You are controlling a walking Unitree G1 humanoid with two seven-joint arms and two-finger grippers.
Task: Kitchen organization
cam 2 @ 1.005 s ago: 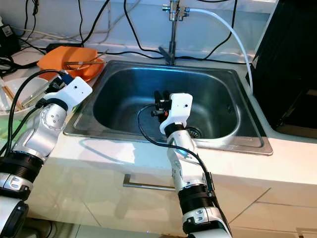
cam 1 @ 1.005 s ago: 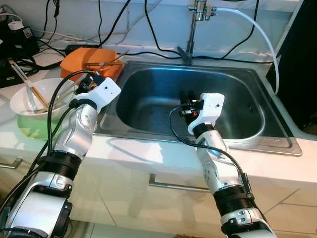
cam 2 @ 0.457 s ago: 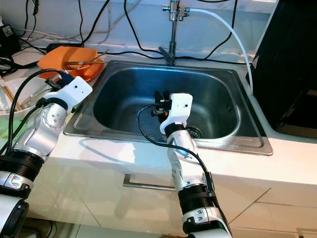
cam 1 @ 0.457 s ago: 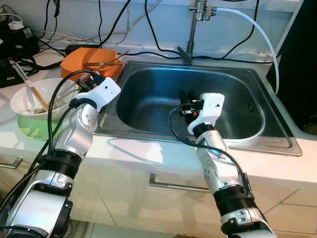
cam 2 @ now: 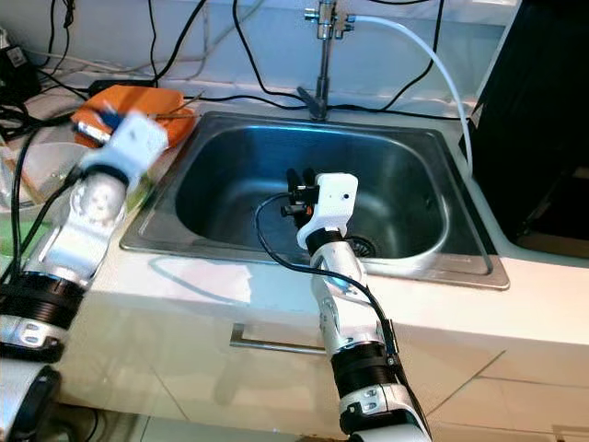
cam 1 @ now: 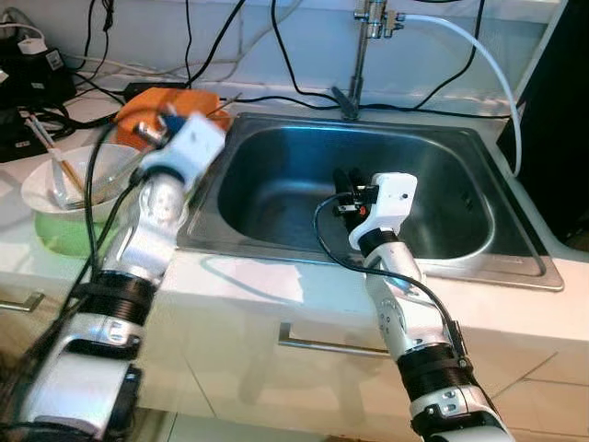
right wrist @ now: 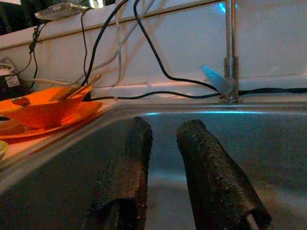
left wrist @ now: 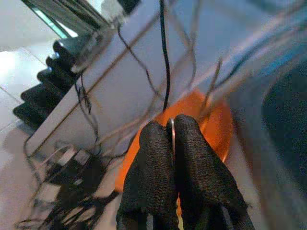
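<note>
My left gripper (cam 1: 149,131) is raised over the counter beside the sink's left rim, blurred, in front of the orange plate (cam 2: 138,99). In the left wrist view its fingers (left wrist: 153,158) press together with a thin metal utensil (left wrist: 172,136) seen edge-on between the pads. A white bowl (cam 1: 46,189) holding chopsticks (cam 1: 55,161) sits on a green dish (cam 1: 64,238) to the left. My right gripper (cam 1: 345,180) hangs inside the steel sink (cam 1: 276,175), open and holding nothing, its fingers (right wrist: 201,158) pointing toward the back wall.
A faucet (cam 1: 361,55) with a white hose (cam 1: 479,55) stands behind the sink. Black cables (cam 1: 276,55) trail along the back wall and counter. Utensils (cam 2: 170,115) lie on the orange plate. A dark appliance (cam 2: 543,120) stands at the right.
My left gripper has lifted and swung up toward the orange plate, blurred by the motion. The right arm has stayed in the sink.
</note>
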